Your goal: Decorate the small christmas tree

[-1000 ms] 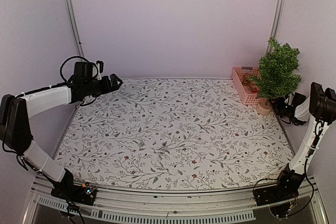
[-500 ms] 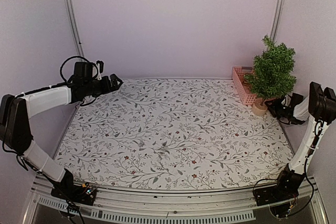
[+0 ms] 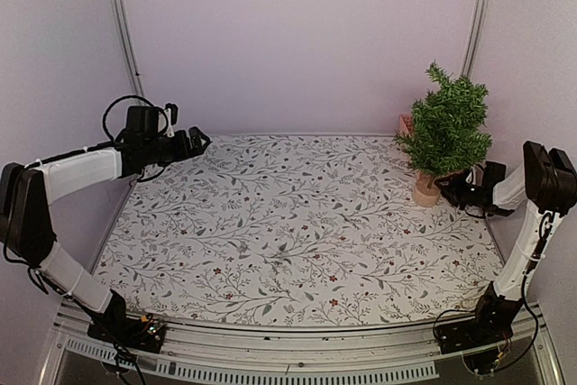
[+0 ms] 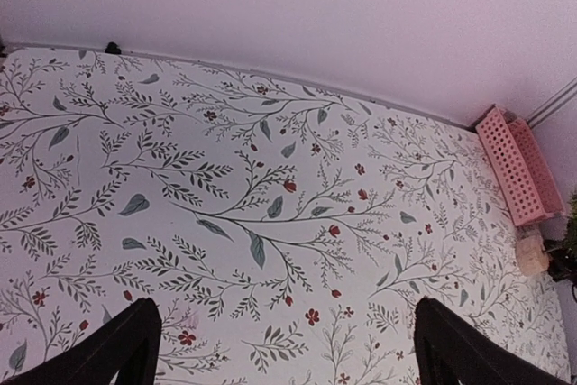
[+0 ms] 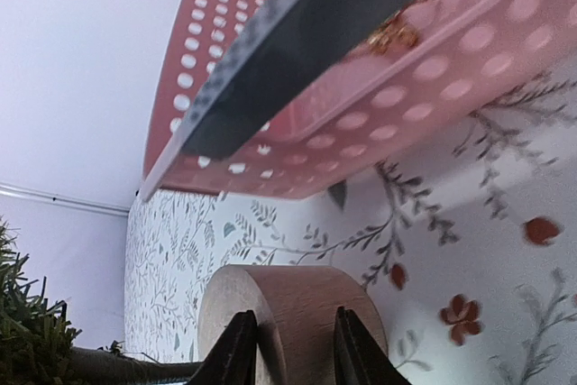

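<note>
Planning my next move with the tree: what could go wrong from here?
1. The right gripper pinches only the wooden base of the small christmas tree. With the bushy top high above the grip, it may tip or twist between the fingers.
2. The pink basket sits close behind the base, so a careless swing could knock it.

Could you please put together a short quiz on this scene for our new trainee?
1. True or false: the left gripper is open and holds nothing.
2. Which part of the small christmas tree is the right gripper closed on? A) the tip B) the wooden base C) a side branch
3. What colour is the perforated basket at the far right?

Key: 1 true; 2 B; 3 pink.
</note>
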Action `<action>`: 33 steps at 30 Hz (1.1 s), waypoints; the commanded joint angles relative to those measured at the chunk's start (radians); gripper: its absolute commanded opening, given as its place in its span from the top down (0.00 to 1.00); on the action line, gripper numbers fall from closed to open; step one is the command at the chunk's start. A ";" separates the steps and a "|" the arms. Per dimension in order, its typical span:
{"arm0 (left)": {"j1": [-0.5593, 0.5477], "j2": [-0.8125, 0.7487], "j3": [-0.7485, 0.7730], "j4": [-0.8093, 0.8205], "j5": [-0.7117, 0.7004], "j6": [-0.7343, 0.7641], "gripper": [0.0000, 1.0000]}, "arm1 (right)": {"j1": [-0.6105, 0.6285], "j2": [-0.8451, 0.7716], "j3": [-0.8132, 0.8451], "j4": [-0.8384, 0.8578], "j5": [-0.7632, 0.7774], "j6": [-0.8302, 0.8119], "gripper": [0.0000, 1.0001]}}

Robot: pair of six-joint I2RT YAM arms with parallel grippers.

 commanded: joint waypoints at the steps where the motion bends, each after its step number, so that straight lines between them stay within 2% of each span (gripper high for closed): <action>1: 0.002 -0.023 -0.010 0.015 0.011 0.001 0.01 | 0.088 -0.055 -0.066 -0.038 0.020 0.001 0.68; 11: 0.002 -0.034 -0.043 0.024 0.031 -0.036 0.01 | 0.249 -0.106 -0.090 -0.012 0.090 0.075 0.68; 18: 0.002 -0.049 -0.050 -0.020 -0.009 -0.036 0.01 | 0.471 -0.030 -0.031 0.050 0.157 0.191 0.68; 25: 0.002 -0.077 -0.089 -0.023 -0.013 -0.052 0.01 | 0.691 0.098 0.143 0.060 0.245 0.308 0.68; 33: 0.002 -0.149 -0.166 -0.034 -0.020 -0.071 0.01 | 0.875 0.309 0.459 0.048 0.263 0.422 0.68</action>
